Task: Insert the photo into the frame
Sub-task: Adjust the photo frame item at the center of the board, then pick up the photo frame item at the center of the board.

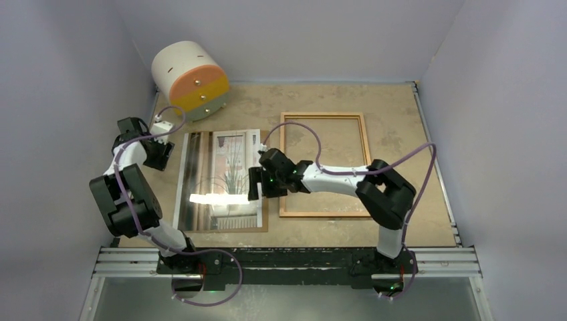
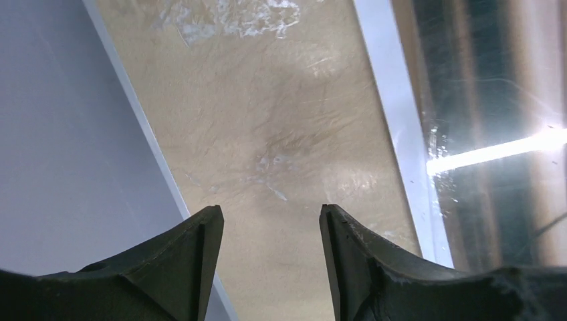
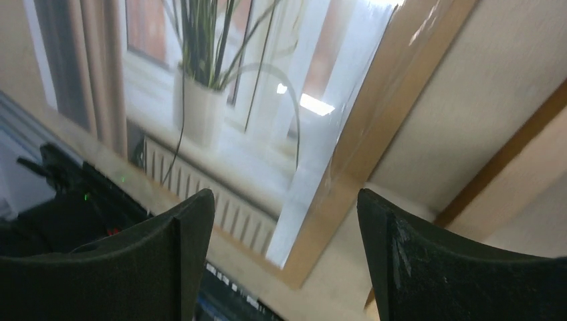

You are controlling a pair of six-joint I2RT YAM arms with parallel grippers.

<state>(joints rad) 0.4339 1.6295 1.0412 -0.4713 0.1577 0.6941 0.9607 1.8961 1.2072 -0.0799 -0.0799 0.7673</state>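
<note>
The photo (image 1: 220, 175), a plant at a window, lies face up on a brown backing board (image 1: 263, 217) left of centre. The frame (image 1: 325, 117), thin orange-brown wood, lies flat to its right, apart from the board. My right gripper (image 1: 255, 184) hovers open over the photo's right edge. In the right wrist view the gripper (image 3: 286, 200) holds nothing, with the photo (image 3: 220, 100), the board's edge (image 3: 374, 134) and a frame rail (image 3: 528, 154) below it. My left gripper (image 1: 160, 155) stands open and empty by the photo's far left corner. Its wrist view shows the gripper (image 2: 271, 221) over bare table, the photo (image 2: 488, 134) to its right.
A white cylinder with an orange and yellow face (image 1: 190, 80) stands at the back left corner. Grey walls (image 2: 67, 134) close in the table on the left, right and back. A metal rail (image 1: 287, 257) runs along the near edge.
</note>
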